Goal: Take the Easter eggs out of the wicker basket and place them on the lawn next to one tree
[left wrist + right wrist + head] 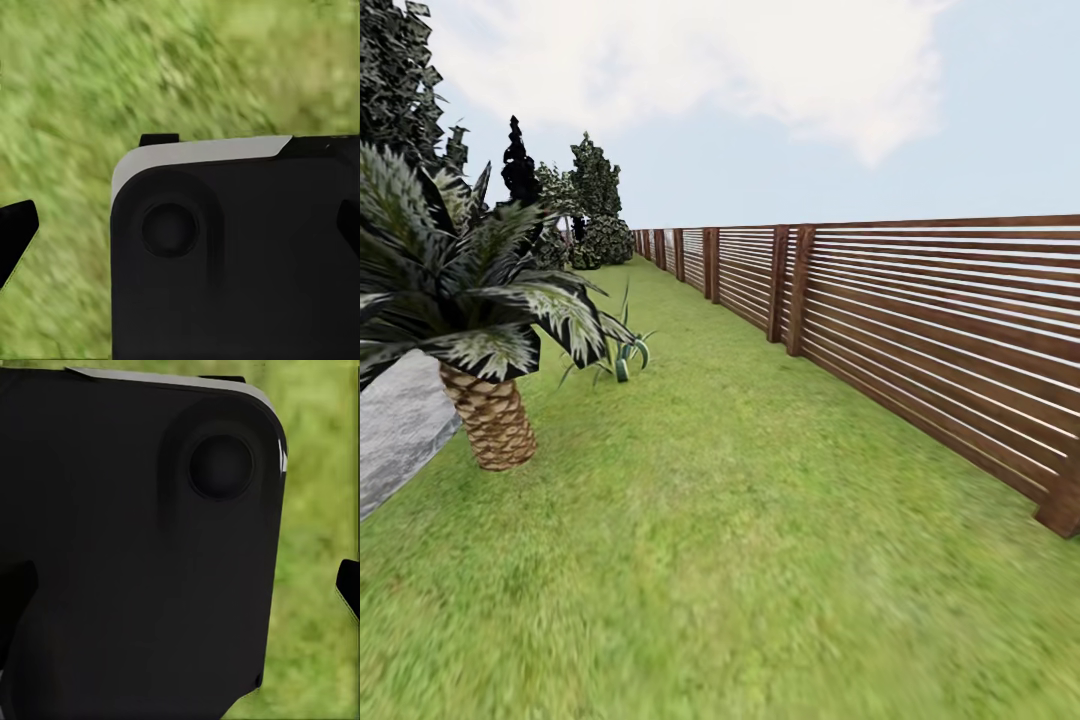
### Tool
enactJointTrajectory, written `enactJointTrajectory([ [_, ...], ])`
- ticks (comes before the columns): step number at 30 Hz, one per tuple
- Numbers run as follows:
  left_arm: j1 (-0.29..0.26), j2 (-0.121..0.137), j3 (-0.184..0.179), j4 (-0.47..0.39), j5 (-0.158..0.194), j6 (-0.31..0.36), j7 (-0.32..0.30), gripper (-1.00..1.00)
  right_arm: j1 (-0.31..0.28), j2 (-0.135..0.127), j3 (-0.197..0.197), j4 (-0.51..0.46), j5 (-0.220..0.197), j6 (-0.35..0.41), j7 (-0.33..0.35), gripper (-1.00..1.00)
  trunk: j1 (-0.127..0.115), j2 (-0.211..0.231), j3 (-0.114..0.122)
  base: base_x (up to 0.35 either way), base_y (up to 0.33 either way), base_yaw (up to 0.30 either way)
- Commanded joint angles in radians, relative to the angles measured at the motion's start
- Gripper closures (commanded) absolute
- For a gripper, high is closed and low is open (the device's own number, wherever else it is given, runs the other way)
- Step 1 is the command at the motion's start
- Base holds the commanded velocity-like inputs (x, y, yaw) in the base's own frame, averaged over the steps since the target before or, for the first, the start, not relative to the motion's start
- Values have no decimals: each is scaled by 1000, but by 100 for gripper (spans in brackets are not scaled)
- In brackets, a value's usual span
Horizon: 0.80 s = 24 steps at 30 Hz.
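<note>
Underfoot and ahead, the lawn (760,560) runs forward as a wide green strip. Both wrist cameras look down past a black part of the robot's body (232,255) onto blurred grass; dark finger tips show at the frame edges, but whether either gripper stands apart or together I cannot tell. Near left stands a short palm (485,400) beside grey paving (395,430); the slatted fence (920,320) bounds the right. Far left, leafy trees (595,180) cluster. Basket and eggs lie somewhere outside this outlook, so the robot probably must turn to find them.
</note>
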Motion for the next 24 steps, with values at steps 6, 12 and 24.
enactJointTrajectory([
  [6, -1, 0, 0, 1, -1, -4, -1, -100, 0, 1, 1, 1, 0, -2, 0, -100, 1, 0, -1, 330, -12, -1],
  [12, -1, -1, 0, 1, -1, -3, -1, -100, 0, 1, 1, 1, 0, -2, 0, -100, 1, 0, -1, 308, -123, -110],
  [24, -1, -1, 0, 1, 0, -4, 1, -100, 0, -1, 9, -3, 8, -1, 3, -100, 1, 0, -1, 272, -203, -48],
])
